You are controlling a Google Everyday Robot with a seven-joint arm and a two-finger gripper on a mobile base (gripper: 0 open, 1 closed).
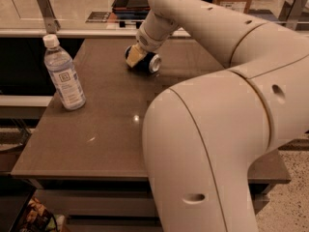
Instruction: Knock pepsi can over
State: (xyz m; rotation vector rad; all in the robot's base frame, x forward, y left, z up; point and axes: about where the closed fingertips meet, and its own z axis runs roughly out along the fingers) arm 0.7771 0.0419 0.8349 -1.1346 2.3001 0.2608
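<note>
The pepsi can (147,64) lies on its side toward the far middle of the surface (106,139), with the hand (135,55) against its left end; the water bottle (64,76) stands upright well apart, near the left edge

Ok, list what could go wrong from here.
1. The pepsi can seems to lie on its side on the far part of the table, so a nudge may send it rolling toward an edge.
2. The gripper sits against the can's left end; a careless pull-back could drag or fling it.
3. The water bottle stands upright near the left edge; a wide arm swing might topple it.
</note>
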